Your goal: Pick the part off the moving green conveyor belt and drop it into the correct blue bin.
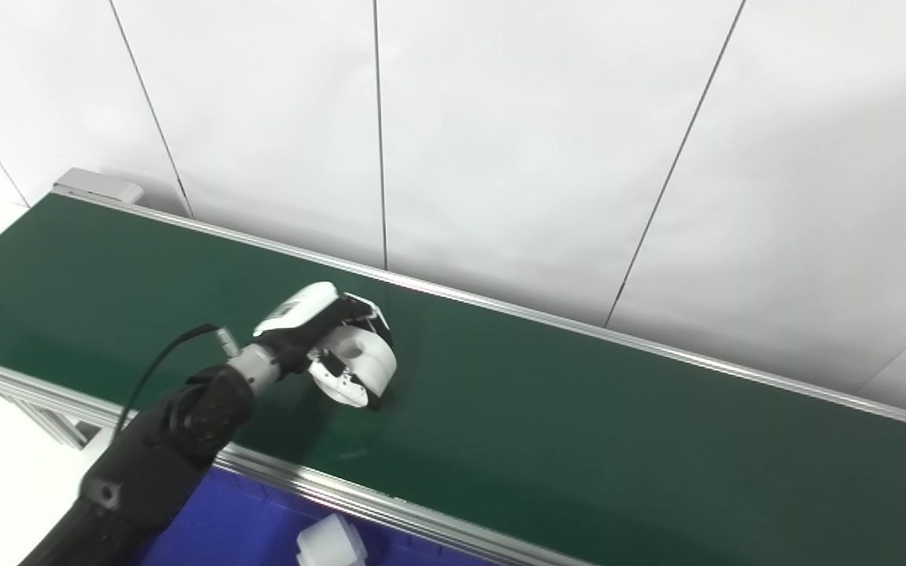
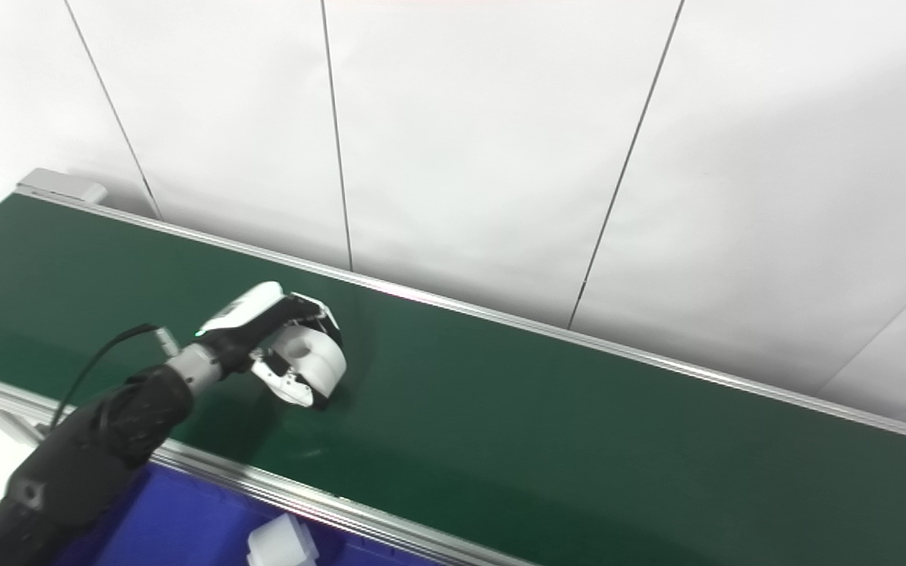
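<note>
Bright, even overhead light; white wall panels (image 1: pixel 532 141) nearly blown out, bottom-left corner fully clipped. Green conveyor belt (image 1: pixel 579 409) exposes well, with a soft sheen near its far rail and a faint shadow under the left hand (image 1: pixel 327 338), and broad soft shadows on the wall at right. Focus sharp mid-frame, slight softness on the white part in the blue bin (image 2: pixel 185 519) at the bottom edge; no obvious edge distortion.

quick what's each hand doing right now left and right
Left hand: closed around the white part on the belt.
Right hand: not in view.
</note>
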`<state>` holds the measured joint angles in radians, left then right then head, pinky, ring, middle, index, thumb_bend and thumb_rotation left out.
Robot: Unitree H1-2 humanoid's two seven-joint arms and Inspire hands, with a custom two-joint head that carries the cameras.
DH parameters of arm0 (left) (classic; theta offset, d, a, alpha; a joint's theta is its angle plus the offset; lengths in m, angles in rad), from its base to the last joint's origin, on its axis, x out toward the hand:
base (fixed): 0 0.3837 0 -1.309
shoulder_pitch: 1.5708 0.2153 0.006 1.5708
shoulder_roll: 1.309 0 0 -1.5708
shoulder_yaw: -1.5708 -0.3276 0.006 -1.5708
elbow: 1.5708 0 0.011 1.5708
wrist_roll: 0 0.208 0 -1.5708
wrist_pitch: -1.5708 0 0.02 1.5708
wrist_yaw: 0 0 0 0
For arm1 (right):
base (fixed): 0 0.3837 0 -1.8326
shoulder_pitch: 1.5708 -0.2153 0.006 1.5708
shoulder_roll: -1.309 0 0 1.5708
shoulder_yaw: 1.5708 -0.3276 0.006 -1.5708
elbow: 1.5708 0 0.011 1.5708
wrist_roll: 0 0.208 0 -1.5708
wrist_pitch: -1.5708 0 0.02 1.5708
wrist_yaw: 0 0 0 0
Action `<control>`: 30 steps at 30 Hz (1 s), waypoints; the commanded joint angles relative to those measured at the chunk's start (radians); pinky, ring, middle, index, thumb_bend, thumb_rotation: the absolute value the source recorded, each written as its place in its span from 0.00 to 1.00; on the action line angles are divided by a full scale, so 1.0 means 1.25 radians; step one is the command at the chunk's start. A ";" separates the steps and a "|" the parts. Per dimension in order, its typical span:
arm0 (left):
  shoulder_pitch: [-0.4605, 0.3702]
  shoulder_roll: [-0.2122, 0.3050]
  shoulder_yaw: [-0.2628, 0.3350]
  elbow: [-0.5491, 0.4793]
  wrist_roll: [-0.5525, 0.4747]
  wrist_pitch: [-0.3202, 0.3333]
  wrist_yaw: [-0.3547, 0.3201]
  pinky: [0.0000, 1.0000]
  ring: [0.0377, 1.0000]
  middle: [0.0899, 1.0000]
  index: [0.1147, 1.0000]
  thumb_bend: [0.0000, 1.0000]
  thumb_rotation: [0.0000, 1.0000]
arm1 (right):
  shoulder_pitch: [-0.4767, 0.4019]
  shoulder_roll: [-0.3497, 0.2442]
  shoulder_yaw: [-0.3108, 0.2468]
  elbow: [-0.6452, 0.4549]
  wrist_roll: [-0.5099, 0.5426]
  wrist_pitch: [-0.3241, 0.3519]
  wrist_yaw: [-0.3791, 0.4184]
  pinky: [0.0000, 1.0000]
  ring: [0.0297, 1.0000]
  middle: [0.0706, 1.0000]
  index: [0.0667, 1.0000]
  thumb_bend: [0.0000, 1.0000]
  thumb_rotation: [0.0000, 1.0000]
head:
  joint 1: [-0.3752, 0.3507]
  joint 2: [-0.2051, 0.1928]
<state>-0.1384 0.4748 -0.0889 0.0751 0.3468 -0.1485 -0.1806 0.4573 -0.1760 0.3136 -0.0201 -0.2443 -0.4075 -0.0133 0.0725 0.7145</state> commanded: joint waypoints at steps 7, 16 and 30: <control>0.102 -0.010 0.053 -0.146 -0.113 -0.105 0.014 0.46 0.44 0.46 0.42 0.50 0.00 | 0.031 0.014 -0.009 -0.087 -0.003 0.025 0.018 0.71 0.77 0.78 0.83 0.76 0.34 | -0.037 0.052; 0.244 -0.065 0.065 -0.231 -0.132 -0.155 0.019 0.46 0.45 0.47 0.39 0.50 0.00 | 0.039 0.020 -0.018 -0.121 0.010 0.048 0.039 0.76 0.81 0.81 0.86 0.75 0.40 | -0.081 0.144; 0.391 -0.125 0.001 -0.272 -0.136 -0.126 -0.015 0.48 0.45 0.46 0.40 0.50 0.00 | 0.023 0.034 -0.033 -0.168 0.025 0.100 0.063 0.76 0.79 0.80 0.85 0.75 0.44 | -0.107 0.241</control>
<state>0.3370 0.3221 -0.0818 -0.2435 0.1819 -0.2972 -0.1961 0.4836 -0.1391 0.2759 -0.1881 -0.2237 -0.2789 0.0606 -0.0629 1.0124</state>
